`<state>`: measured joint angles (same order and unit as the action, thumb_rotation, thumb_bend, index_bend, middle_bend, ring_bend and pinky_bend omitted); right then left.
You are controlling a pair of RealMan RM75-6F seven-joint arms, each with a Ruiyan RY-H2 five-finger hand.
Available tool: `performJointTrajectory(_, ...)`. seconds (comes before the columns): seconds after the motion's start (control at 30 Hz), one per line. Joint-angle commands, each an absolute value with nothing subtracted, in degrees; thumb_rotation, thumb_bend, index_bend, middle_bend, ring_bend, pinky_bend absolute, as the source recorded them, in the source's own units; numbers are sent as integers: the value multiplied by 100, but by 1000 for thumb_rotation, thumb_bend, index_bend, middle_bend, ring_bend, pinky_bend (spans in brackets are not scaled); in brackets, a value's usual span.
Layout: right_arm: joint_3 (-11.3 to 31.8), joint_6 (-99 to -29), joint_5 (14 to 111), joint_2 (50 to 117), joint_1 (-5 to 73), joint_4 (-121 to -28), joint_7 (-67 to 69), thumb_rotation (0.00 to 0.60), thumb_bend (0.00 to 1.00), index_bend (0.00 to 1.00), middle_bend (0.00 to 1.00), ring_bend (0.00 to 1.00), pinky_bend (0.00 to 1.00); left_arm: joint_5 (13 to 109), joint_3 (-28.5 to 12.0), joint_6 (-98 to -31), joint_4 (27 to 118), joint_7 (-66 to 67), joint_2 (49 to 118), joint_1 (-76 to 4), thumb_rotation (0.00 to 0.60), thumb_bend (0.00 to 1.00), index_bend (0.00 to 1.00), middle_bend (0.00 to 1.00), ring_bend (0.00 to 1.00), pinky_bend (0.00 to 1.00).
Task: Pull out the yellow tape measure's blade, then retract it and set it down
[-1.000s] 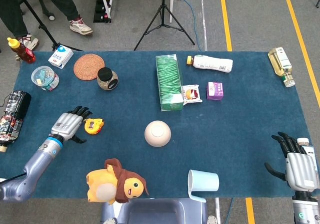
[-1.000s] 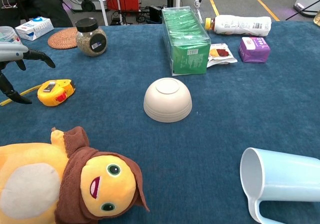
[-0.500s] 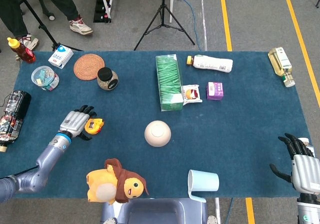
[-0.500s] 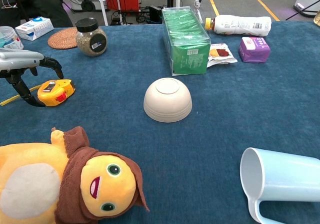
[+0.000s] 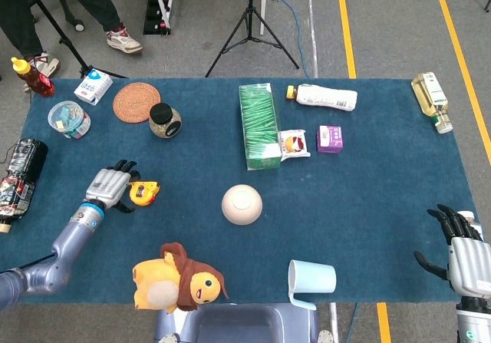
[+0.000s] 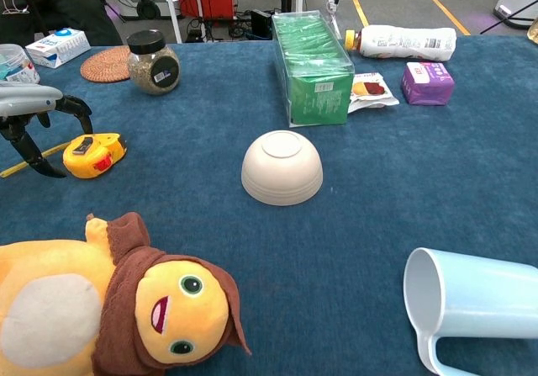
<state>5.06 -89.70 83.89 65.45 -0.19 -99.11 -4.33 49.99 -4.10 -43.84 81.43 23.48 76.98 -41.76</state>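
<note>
The small yellow plastic tape measure (image 6: 94, 155) lies flat on my blue table. A bit of its thin yellow blade (image 6: 28, 165) sticks out to my left.

Over the last second the left hand (image 5: 110, 186) has moved toward 3 o'clock until its curled fingers (image 6: 74, 109) arch over the 9 o'clock end of the tape measure (image 5: 143, 192). In the final half second it eased slightly back. The right hand (image 5: 463, 255) has slid toward 5 o'clock, still over the counter's (image 5: 360, 205) right edge.

Left robot hand (image 6: 34, 119) open over yellow tape measure (image 6: 94, 155), blade (image 6: 32, 162) partly out.
</note>
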Motion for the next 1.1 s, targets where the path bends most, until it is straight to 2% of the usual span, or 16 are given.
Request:
performJointTrajectory(0.03,503,-8981,8391,6543,-28,-9908,-427,600,205,197,169,176,278,4973,-419,-4415,8107,2321,7745,-4194,546,151,250,100,48,226)
performJointTrajectory(0.77,493,-9101,8389,6512,-133,-9934,-372,600,206,197,169,176,278,4885,-357,-4383,7742,2248,8031,-4300,543,189,306,117,63,238)
performJointTrajectory(1.1,500,-9112,8376,6507,-155,-9921,-334,600,206,197,169,176,278,4977,-363,-4464,7709,2222,8091,-4313,543,230,411,140,71,254)
